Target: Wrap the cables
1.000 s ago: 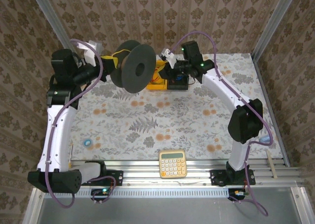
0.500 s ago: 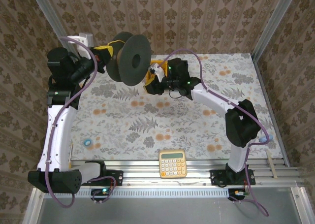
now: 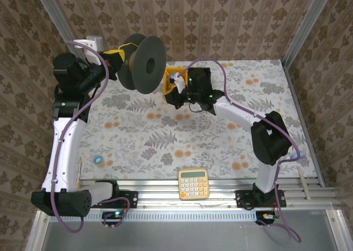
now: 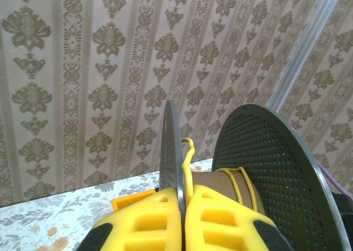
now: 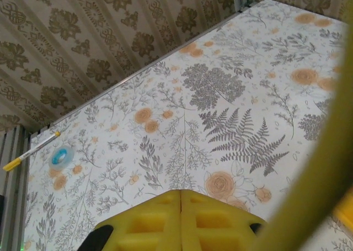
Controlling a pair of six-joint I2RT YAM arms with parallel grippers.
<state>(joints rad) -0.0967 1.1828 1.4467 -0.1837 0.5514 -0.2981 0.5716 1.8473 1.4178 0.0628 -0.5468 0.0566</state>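
Clamping one flange of the black spool (image 4: pixel 276 151), the left gripper (image 4: pixel 183 195) holds it raised near the back wall. The yellow cord (image 4: pixel 249 191) lies looped round the spool's cardboard core. The right gripper (image 5: pixel 181 196) has its fingers pressed together beside the yellow bin (image 3: pixel 171 75), whose contents are hidden. I cannot tell whether it pinches any cord.

- Holds black spool (image 3: pixel 144 63) up off the table (image 3: pixel 220 140) at far left, left gripper (image 3: pixel 117 60) at its rear flange.
- Sits right gripper (image 3: pixel 177 88) low at yellow box (image 3: pixel 167 89), just right of spool.
- Has yellow calculator (image 3: pixel 193 183) on near rails and small blue coil (image 3: pixel 99 159) by left edge.
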